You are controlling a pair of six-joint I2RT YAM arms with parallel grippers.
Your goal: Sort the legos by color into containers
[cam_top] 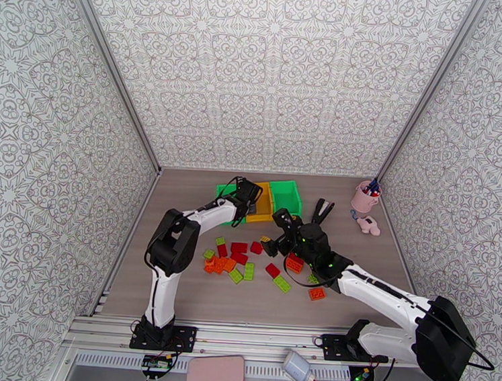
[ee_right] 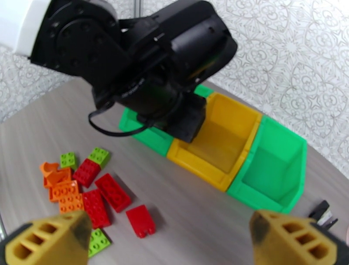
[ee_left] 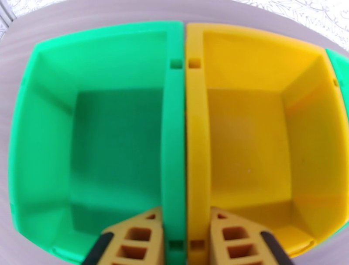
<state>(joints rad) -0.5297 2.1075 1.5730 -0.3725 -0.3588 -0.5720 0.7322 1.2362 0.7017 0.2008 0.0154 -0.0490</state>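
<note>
The containers stand in a row at the back: a green bin (cam_top: 223, 188), a yellow bin (cam_top: 262, 210) and a second green bin (cam_top: 286, 196). My left gripper (cam_top: 249, 196) hovers over the wall between the left green bin (ee_left: 39, 130) and the yellow bin (ee_left: 305, 130). Its fingers (ee_left: 135, 239) stand on either side of the two bins' adjoining walls, and both bins look empty. Red, orange and lime legos (cam_top: 230, 257) lie scattered mid-table. My right gripper (cam_top: 274, 231) stands open and empty above the table near a red lego (ee_right: 140, 221), right of the pile of legos (ee_right: 83, 191).
A black stapler (cam_top: 322, 210) lies right of the bins, and its tip shows at the table's right (ee_right: 323, 213). A pink pen cup (cam_top: 365, 197) and a pink toy (cam_top: 369, 225) stand at the far right. Patterned walls close in three sides.
</note>
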